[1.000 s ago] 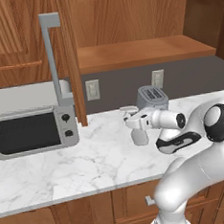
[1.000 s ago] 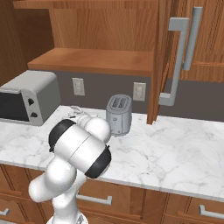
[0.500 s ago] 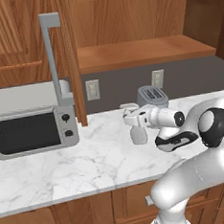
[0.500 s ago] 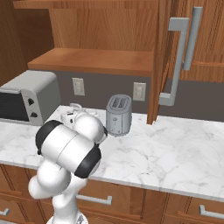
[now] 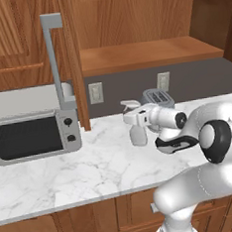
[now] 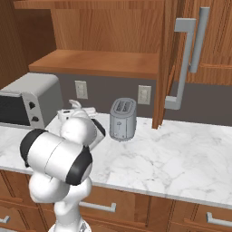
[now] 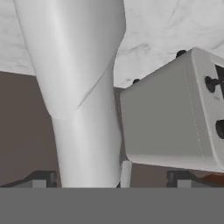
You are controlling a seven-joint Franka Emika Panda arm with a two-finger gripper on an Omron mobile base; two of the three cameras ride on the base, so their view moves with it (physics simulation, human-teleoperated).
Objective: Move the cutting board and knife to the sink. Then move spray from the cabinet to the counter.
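Arm folded low, reaching level over counter (image 5: 92, 165); jaws closed, holding spray (image 5: 137, 131).

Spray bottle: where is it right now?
The spray bottle is held upright above the marble counter, between the toaster oven and the toaster, in the closed gripper, which is level with its nozzle head.

arm (image 5: 194, 190): showing glossy white rounded links
joints: wearing dark caps, black bands
pincer (image 7: 111, 179): showing small dark tips
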